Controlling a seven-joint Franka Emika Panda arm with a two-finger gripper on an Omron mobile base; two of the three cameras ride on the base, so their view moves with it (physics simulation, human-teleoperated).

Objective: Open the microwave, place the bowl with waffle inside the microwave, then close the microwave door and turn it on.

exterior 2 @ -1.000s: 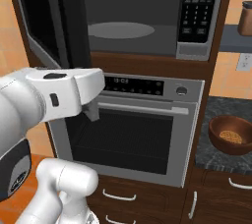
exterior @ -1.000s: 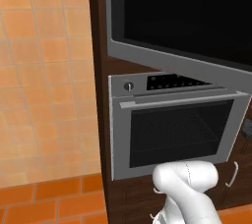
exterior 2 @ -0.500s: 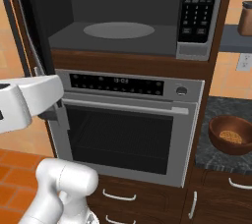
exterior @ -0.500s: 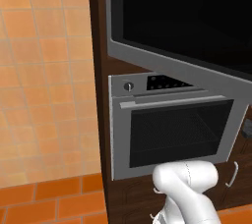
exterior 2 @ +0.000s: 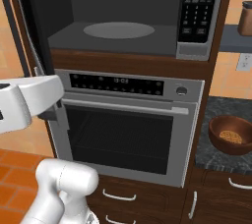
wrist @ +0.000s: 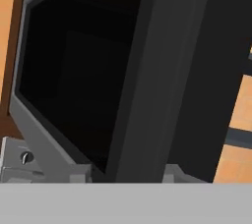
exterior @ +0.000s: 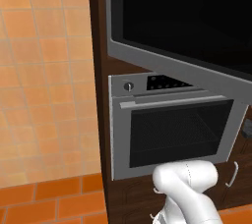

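Gripper state cannot be told — its fingertips are hidden low in the hand view, close against the microwave door (wrist: 98, 70), which is swung wide left so the microwave (exterior 2: 118, 16) cavity is cleared for the bowl with waffle (exterior 2: 230, 135), parked on the right counter (exterior 2: 216, 154).

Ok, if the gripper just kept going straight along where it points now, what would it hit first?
Most likely the open microwave door: its black glass and grey edge sit right ahead in the hand view. How near it is, the pictures don't settle.
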